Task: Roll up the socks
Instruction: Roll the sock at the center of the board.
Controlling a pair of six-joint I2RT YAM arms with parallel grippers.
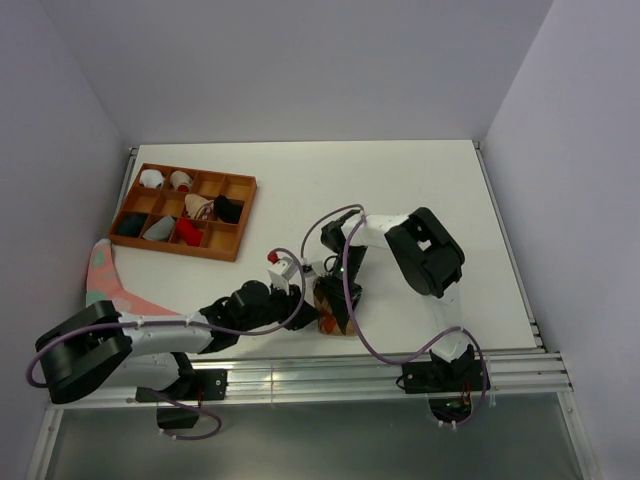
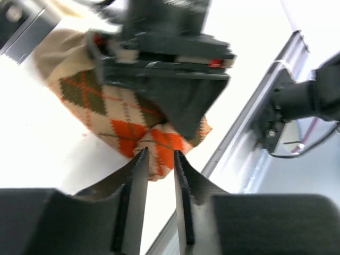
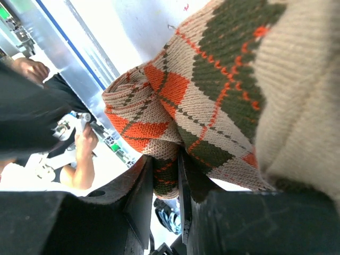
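Gripping one argyle sock [image 1: 335,308], the right claw [image 3: 165,160] pinches its fabric, nearly closed; the left claw is empty, slightly open.

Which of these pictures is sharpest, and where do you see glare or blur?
Top external view: sharpest, evenly lit, soft shadows on the white table. Left wrist view: table glares blank white; the tan-brown argyle knitted sock looks soft. Right wrist view: knit crisp mid-frame, blurred at the upper right, nearest the lens.
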